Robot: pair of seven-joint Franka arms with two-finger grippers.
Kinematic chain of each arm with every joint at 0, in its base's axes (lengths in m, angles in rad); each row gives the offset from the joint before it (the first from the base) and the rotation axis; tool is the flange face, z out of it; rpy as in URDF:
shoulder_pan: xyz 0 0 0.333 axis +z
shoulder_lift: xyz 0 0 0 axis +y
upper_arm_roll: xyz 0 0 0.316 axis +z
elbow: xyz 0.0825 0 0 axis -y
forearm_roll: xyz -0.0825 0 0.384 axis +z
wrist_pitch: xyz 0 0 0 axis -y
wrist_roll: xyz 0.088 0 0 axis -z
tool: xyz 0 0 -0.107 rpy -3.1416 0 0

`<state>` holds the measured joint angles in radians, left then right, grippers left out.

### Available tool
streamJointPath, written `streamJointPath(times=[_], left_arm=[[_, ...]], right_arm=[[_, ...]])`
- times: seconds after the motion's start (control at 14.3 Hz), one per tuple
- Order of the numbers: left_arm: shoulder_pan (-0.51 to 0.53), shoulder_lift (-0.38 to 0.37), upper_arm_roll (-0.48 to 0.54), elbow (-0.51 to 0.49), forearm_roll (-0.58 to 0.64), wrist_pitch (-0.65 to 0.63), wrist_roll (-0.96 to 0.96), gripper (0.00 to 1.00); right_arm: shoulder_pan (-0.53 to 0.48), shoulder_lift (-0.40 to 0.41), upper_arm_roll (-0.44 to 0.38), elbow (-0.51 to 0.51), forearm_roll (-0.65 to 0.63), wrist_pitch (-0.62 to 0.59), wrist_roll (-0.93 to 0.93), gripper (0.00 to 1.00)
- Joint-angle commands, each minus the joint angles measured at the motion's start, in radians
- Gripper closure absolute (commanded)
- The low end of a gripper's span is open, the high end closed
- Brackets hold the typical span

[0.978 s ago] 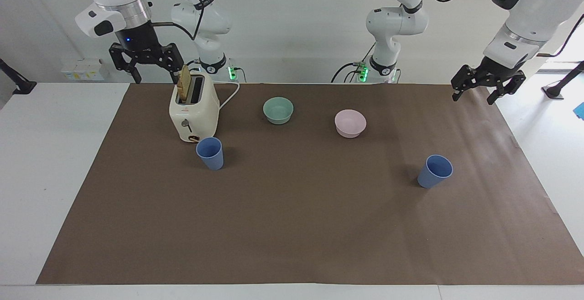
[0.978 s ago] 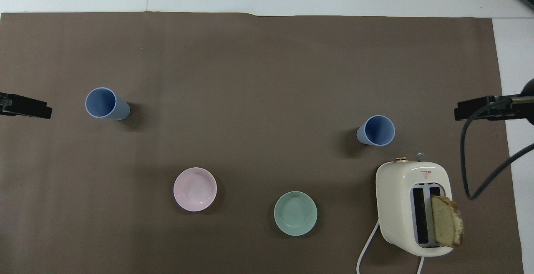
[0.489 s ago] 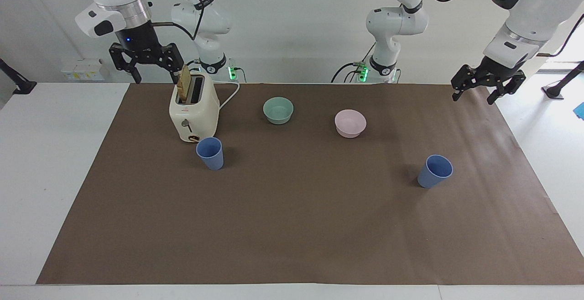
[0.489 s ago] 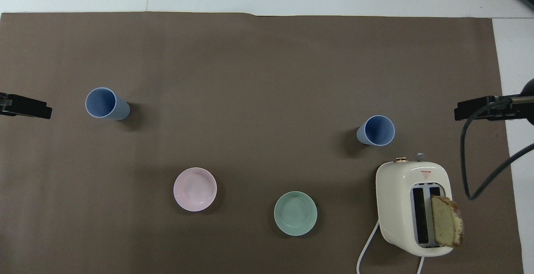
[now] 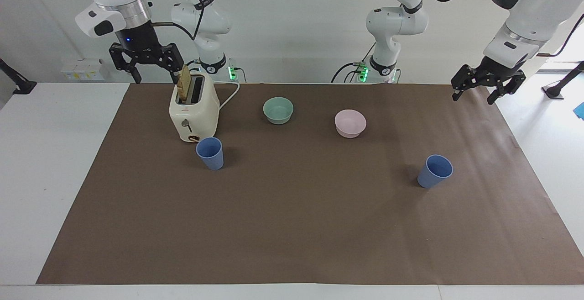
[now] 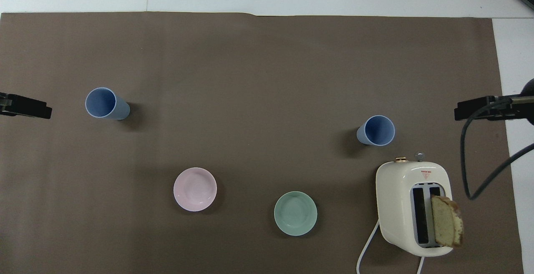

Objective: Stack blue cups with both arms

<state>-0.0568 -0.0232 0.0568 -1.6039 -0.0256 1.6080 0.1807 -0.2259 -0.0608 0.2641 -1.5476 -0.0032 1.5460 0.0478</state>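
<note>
Two blue cups stand upright and apart on the brown mat. One cup (image 5: 210, 153) (image 6: 376, 130) is just in front of the toaster, toward the right arm's end. The other cup (image 5: 435, 171) (image 6: 106, 103) is toward the left arm's end. My right gripper (image 5: 156, 80) hangs open and empty in the air beside the toaster's top. My left gripper (image 5: 472, 99) hangs open and empty over the mat's edge at its own end. Neither gripper touches a cup.
A cream toaster (image 5: 193, 110) (image 6: 413, 207) with a slice of bread in one slot stands near the right arm's base, its cord trailing toward the robots. A green bowl (image 5: 278, 110) (image 6: 295, 213) and a pink bowl (image 5: 350, 123) (image 6: 195, 189) sit nearer the robots than the cups.
</note>
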Motion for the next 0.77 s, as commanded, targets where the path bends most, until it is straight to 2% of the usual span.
streamJointPath(times=[0.0, 0.7], left_arm=[[-0.003, -0.014, 0.001, -0.004, 0.016, -0.008, 0.011, 0.00], [-0.001, -0.012, 0.003, -0.001, 0.015, -0.007, -0.001, 0.00]], right_arm=[[-0.016, -0.020, 0.004, -0.025, 0.023, 0.008, -0.008, 0.00], [-0.016, -0.020, 0.006, -0.025, 0.023, 0.008, -0.008, 0.00]])
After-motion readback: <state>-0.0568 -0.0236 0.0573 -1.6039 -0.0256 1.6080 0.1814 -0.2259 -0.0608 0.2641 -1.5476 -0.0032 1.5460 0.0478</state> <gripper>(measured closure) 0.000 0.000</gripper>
